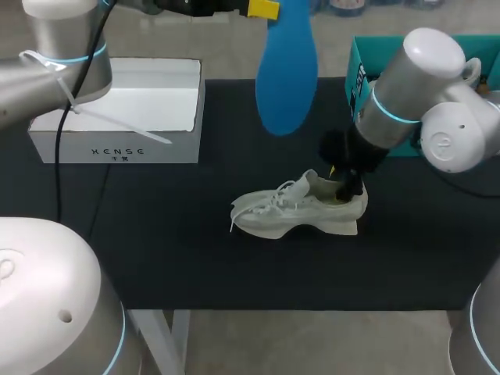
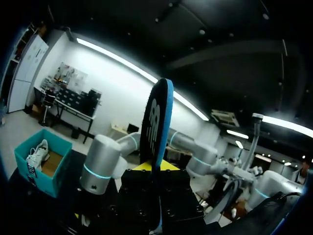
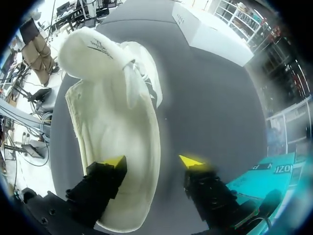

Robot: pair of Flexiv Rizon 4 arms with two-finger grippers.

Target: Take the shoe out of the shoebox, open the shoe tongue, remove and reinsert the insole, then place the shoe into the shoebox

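Holding the insole up in the air over the far side of the mat, the left gripper has its fingers pinched on one end of it, with the blue underside facing the head camera. From the left wrist it's edge-on, sticking straight out from between the fingers, dark on one face and blue on the other.

Shoe sits on its sole around the middle of the mat, toe toward the left arm's side, laces loose. Right gripper is down at the heel end with fingers spread wide. One yellow tip is over the inside of the shoe and the other hangs outside it above the mat, with the shoe's side wall between them. Can't tell if either tip actually touches the shoe.

Teal shoebox is at the far right of the mat behind the right arm, and the left wrist view shows another shoe in it. White box sits far left, well apart from the shoe.
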